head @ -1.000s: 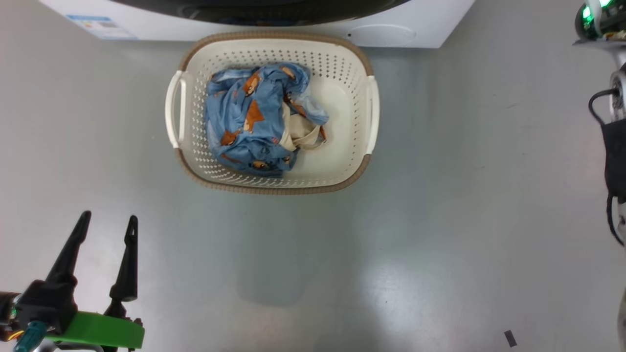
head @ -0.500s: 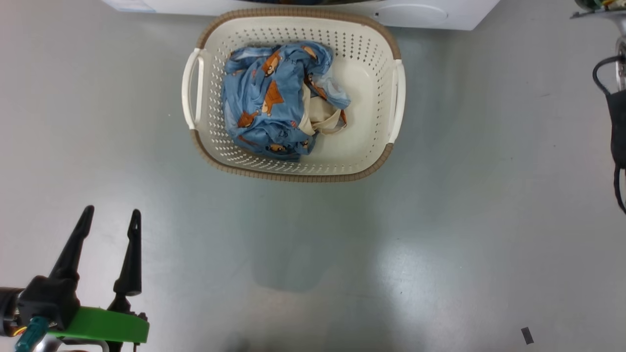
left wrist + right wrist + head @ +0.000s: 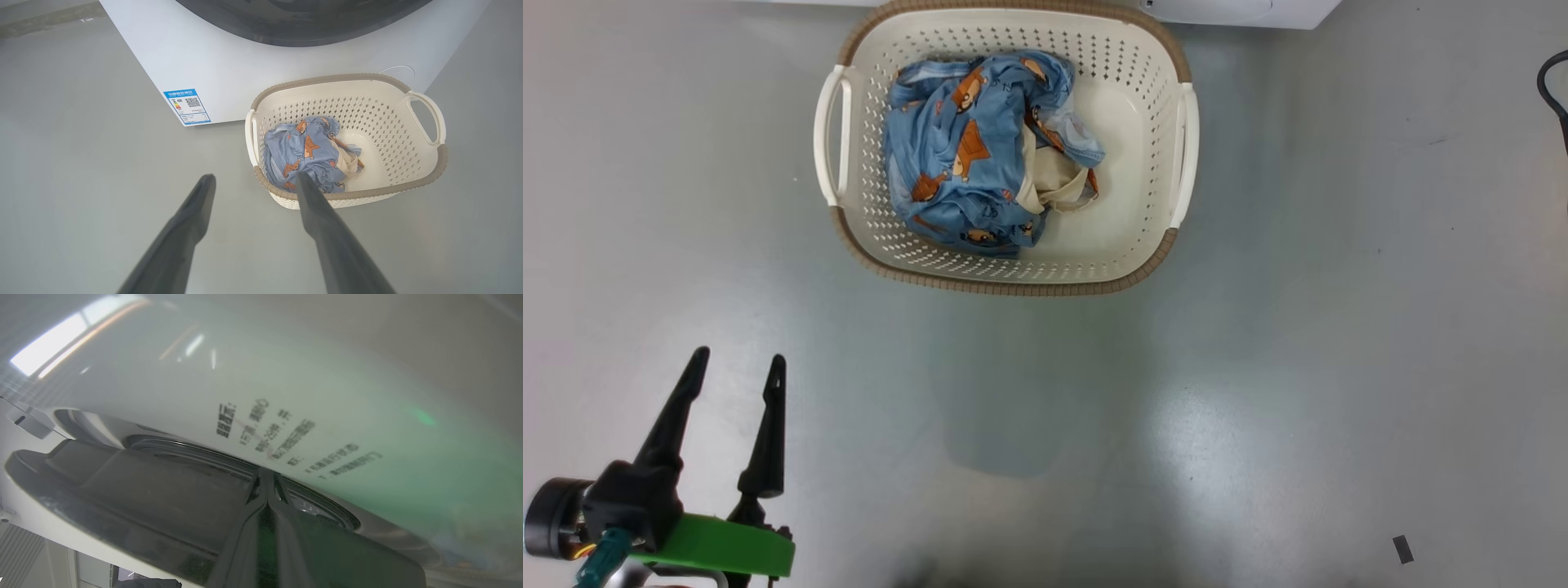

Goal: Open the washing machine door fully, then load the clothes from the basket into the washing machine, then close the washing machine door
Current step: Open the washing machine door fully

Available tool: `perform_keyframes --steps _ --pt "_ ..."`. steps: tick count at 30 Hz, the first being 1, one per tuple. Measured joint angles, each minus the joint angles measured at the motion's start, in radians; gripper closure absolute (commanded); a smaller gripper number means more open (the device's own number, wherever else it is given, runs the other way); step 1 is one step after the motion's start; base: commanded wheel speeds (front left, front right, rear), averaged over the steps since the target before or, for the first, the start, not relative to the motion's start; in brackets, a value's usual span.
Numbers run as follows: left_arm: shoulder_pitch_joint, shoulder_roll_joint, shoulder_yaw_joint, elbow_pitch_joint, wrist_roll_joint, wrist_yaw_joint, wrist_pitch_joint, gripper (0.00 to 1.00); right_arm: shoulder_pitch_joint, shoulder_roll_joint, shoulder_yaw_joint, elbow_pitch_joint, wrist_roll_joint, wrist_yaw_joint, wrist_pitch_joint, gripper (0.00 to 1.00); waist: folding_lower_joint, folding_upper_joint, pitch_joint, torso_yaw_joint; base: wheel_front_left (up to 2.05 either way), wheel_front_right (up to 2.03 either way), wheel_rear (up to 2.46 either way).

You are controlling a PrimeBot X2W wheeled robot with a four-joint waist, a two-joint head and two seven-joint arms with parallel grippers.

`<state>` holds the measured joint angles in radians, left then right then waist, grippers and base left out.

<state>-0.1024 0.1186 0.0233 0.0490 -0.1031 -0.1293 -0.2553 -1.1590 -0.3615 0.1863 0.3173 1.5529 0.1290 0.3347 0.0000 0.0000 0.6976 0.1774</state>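
1. In the head view you see the basket [image 3: 1176, 245] at the top centre on the grey floor [image 3: 1258, 367], with the clothes [image 3: 964, 155] bunched in its left half: blue printed fabric with a cream piece tucked against its right side. A sliver of the white washing machine [image 3: 1241, 10] runs along the top edge, just behind the basket. Your left gripper [image 3: 738, 357] sits at the lower left, well apart from the basket, its two dark fingers spread and holding nothing.

2. In the left wrist view the same fingers rise apart over bare floor, the right one crossing the basket's near rim in the picture. The clothes lie in the near left corner of the basket. Behind it stands the machine's white front with a blue label [image 3: 187, 107] low on its left, and the dark rim of the washing machine door [image 3: 302, 28] curves along the top.

3. In the right wrist view your right gripper [image 3: 267, 477] has its fingers pressed together, tips at the seam where a dark glossy rim meets a white panel with blurred printed characters. You cannot tell whether they grip anything there.
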Motion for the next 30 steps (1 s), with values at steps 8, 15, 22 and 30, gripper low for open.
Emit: perform_keyframes --steps 8,15,22,30 --pt "0.000 0.003 -0.002 0.002 -0.017 0.000 0.000 0.00 -0.016 -0.008 0.016 0.013 0.001 0.000 0.029 1.00 0.0001 0.0000 -0.001 0.000 0.00 0.00 0.00" --pt "0.000 0.002 0.000 0.007 -0.017 0.000 0.000 0.00 -0.032 -0.012 0.030 0.019 0.012 -0.001 0.063 1.00 0.0000 0.0000 -0.001 0.002 0.00 0.00 0.00" --pt "0.000 0.000 0.004 0.026 -0.017 0.000 0.000 0.00 -0.032 -0.017 0.038 0.017 0.016 -0.006 0.097 1.00 0.0000 0.0000 -0.017 -0.003 0.00 0.00 0.00" --pt "0.000 -0.006 0.006 0.051 -0.017 0.000 0.000 0.00 -0.028 -0.024 0.053 0.011 0.017 -0.006 0.131 1.00 0.0000 0.0000 -0.047 -0.002 0.00 0.00 0.00"
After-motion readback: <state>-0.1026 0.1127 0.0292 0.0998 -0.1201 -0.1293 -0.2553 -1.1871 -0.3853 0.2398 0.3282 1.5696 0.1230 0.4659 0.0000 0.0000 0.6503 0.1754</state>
